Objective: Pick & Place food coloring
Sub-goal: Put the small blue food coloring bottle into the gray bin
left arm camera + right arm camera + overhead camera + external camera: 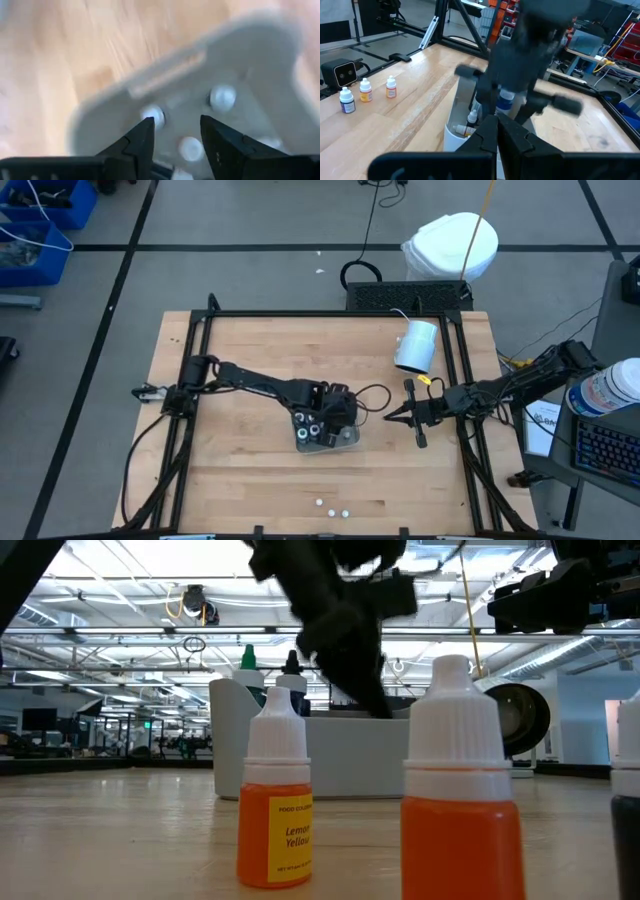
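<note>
Several food coloring bottles (308,425) with white caps stand in a pale grey tray (346,438) at the table's middle. My left gripper (177,129) hangs open just above them, slanting down. One white cap (191,148) shows below the gap between its fingers. From the right wrist view a blue bottle (506,100) stands under that gripper in the tray (457,131). Three more bottles (332,508) stand near the front edge, among them a yellow one (275,810) and an orange one (460,800). My right gripper (388,417) waits shut, level, to the tray's right.
A white cylinder (418,345) lies on its side at the far right of the table. Black frame rails (200,360) run along the table's edges. A small camera box (342,72) sits at the front edge beside the three loose bottles.
</note>
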